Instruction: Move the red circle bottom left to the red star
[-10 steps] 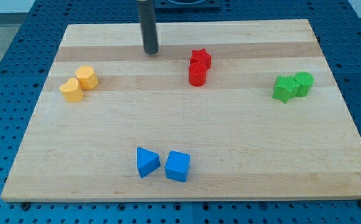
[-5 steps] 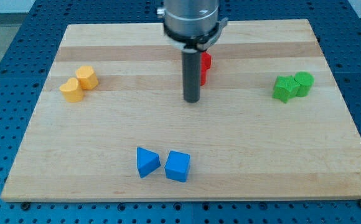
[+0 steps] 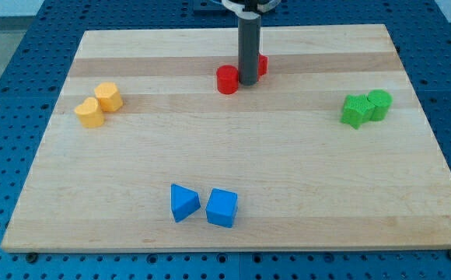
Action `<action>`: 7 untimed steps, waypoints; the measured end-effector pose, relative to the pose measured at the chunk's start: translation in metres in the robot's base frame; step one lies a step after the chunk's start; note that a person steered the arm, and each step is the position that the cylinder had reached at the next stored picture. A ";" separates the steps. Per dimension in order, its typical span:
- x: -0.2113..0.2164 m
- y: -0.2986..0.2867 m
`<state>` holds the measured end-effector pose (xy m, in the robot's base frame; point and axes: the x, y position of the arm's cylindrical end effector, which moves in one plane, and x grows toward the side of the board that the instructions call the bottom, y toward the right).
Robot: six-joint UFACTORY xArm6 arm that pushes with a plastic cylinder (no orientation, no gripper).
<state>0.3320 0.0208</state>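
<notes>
The red circle [image 3: 227,79] lies on the wooden board [image 3: 233,179] near the view's top centre. The red star [image 3: 262,65] is just to its upper right, mostly hidden behind the rod; only its right edge shows. My tip [image 3: 248,82] rests on the board between the two, touching the right side of the red circle and below-left of the star.
Two yellow blocks [image 3: 99,104] sit at the view's left. Two green blocks [image 3: 366,107] sit at the view's right. A blue triangular block [image 3: 183,202] and a blue cube [image 3: 222,208] sit near the view's bottom centre.
My tip moved from below the red pair up to between them. The red circle has shifted left, from under the star to its lower left.
</notes>
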 end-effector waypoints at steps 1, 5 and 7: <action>-0.003 0.001; -0.031 0.032; -0.055 0.018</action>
<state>0.2772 0.0386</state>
